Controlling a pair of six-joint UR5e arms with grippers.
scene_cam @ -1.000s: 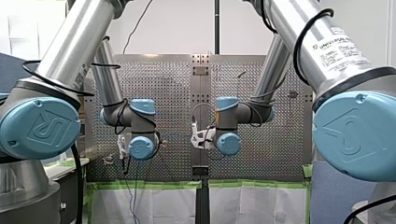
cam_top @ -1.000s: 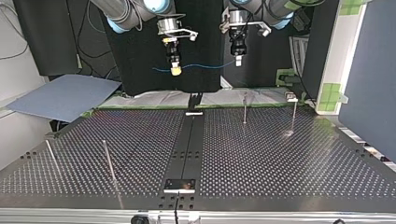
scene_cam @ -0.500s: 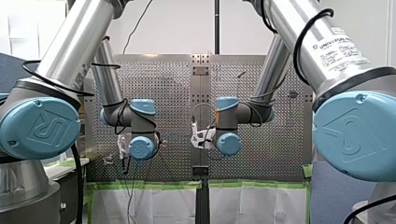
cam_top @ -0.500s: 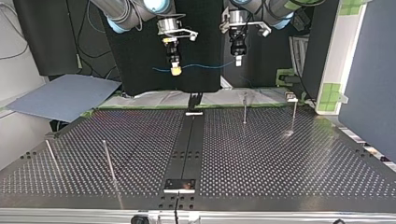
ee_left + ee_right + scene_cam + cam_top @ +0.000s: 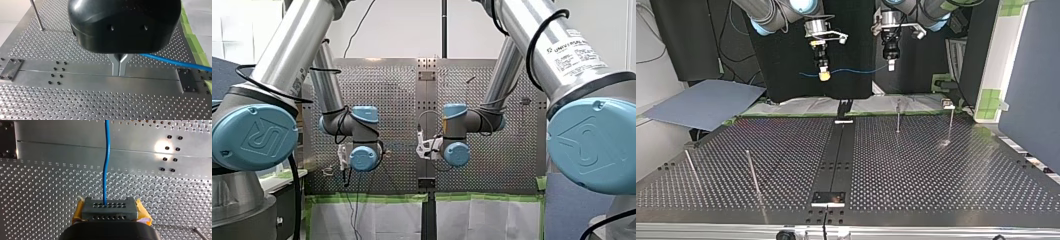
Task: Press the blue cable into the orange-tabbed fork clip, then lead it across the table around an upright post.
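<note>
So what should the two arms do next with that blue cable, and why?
Probably lower it towards the table: my right tool and my left tool hold the blue cable strung in mid-air, and no clip has it yet.

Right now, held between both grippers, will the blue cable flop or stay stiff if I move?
Likely limp over length: the blue cable curves gently between my right gripper and my left gripper. Its short free tail sticks out level, so short spans may hold shape.
</note>
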